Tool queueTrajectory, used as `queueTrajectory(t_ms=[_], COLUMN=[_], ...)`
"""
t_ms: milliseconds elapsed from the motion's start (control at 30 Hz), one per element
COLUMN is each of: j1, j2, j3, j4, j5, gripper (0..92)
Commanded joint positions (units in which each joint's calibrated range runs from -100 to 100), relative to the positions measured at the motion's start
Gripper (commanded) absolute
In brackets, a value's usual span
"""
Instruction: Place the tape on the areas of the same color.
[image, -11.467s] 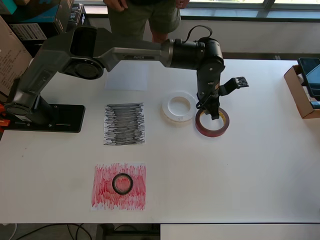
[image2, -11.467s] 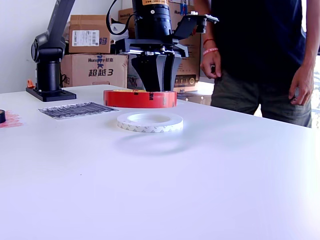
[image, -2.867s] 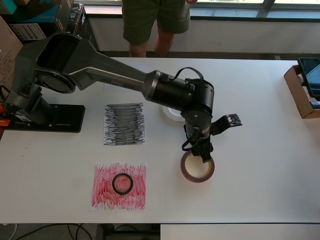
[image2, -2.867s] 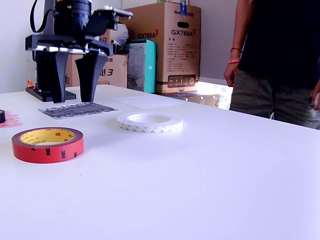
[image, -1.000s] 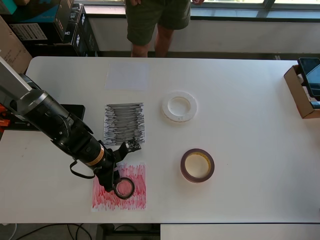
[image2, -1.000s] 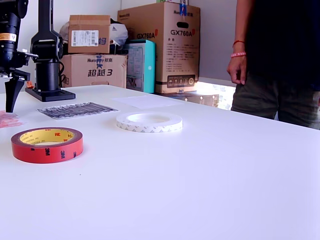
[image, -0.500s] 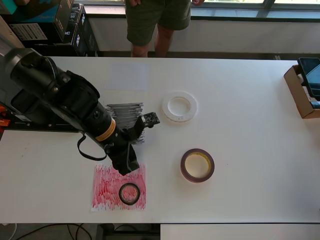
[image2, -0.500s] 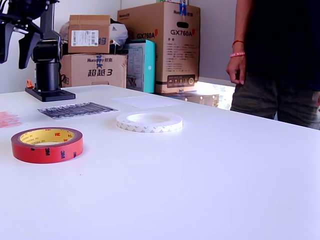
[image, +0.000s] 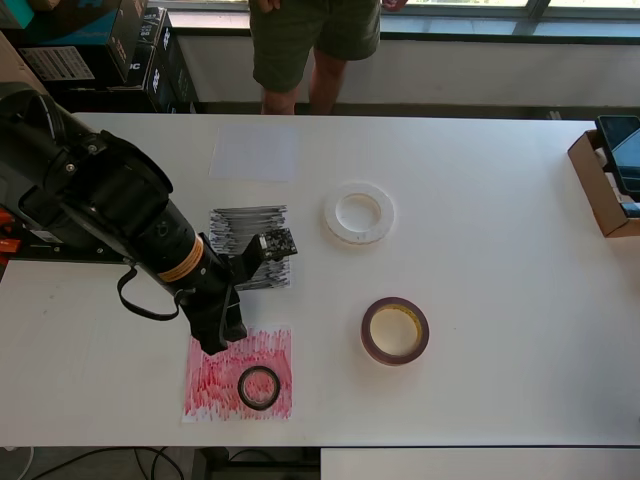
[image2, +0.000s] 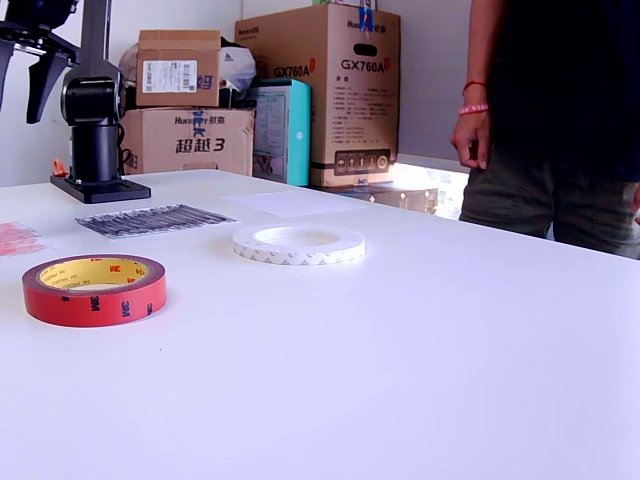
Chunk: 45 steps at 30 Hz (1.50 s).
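Observation:
The small black tape (image: 259, 387) lies flat on the scribbled red area (image: 215, 385), near its lower right. My gripper (image: 214, 338) hovers above that area's upper left corner, open and empty; in the exterior view it (image2: 20, 75) hangs high at the left edge. The dark-red tape (image: 395, 331) (image2: 95, 288) rests on bare table. The white tape (image: 359, 213) (image2: 300, 243) lies further back. The arm partly covers the scribbled black area (image: 250, 225) (image2: 155, 219). The plain white area (image: 255, 152) lies bare near the far edge.
The arm's black base (image: 95, 240) (image2: 98, 150) stands at the overhead view's left. A person (image: 305, 40) stands at the far table edge. An open cardboard box (image: 600, 185) sits at the right edge. Stacked cartons (image2: 320, 90) stand behind the table.
The gripper set the dark-red tape down on bare table, then went to the black tape. It has risen empty and drifted to the overhead view's left. The black tape shifted slightly on the red area.

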<state>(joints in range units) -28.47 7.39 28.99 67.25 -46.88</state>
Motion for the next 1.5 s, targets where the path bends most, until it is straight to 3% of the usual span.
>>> queueTrajectory(t_ms=[0,400,1467], j1=[-2.0,-3.1,-2.9], j2=[-0.1,11.2,17.2], j3=[-0.8,-12.1,-7.4], j4=[0.5,0.6,0.1], j5=[0.1,0.6,0.5], gripper=[61.2,61.2,61.1])
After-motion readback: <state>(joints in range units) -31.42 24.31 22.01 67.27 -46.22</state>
